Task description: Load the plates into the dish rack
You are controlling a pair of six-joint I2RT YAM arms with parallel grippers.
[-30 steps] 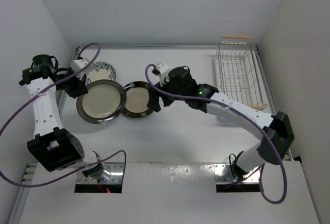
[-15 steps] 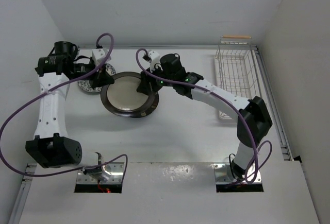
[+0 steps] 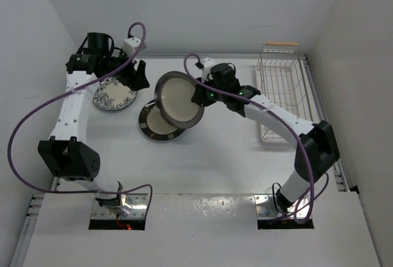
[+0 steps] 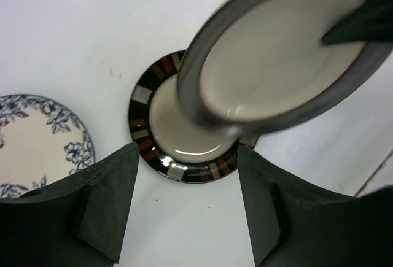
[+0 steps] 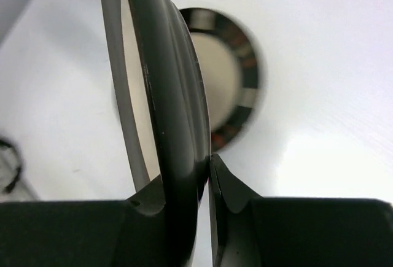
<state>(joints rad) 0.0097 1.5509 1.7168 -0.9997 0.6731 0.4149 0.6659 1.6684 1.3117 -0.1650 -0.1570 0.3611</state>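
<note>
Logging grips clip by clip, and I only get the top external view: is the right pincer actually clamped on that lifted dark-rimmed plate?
Observer: Yes. The right wrist view shows the right pincer closed on the rim of the dark-rimmed plate, which stands on edge.
Operator: And the left pincer?
Observer: The left pincer is open and empty in the left wrist view. Below it the banded plate lies flat, its rim in brown, red and cream blocks.

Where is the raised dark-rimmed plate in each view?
Top external: dark-rimmed plate tilted at centre, in the right tool.
Left wrist: upper right.
Right wrist: edge-on, left of centre.
Shared landmark: the banded plate lying flat.
</note>
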